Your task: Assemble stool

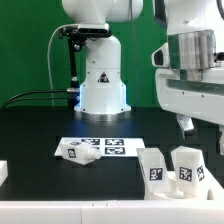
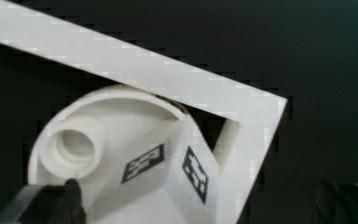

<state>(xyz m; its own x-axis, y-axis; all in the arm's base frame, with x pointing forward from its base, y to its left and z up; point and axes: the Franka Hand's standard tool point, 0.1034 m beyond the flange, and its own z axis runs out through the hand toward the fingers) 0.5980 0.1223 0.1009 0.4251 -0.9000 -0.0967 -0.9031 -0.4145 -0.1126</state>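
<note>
You are looking down at a stool leg (image 2: 131,150) standing upright right under the claw (image 1: 198,128), with its round socketed end and two black-and-white tags facing the wrist camera. It is standing in the inner corner of an angled white frame (image 2: 176,75), which is wrapping around two of its sides.

The claw is standing wide. One dark finger (image 2: 51,200) is showing beside the leg's round end, the other is barely showing far across from it, and they are gripping nothing.

In the exterior view, two chunky tagged pieces are sitting side by side on the black tabletop (image 1: 40,195): the nearer leg (image 1: 187,167) just below the claw and the next leg (image 1: 155,166) beside it. The nearer leg is the one the wrist camera is seeing.

Well away from the claw, the far leg (image 1: 78,150) is lying on its side over one end of the marker board (image 1: 108,147).
</note>
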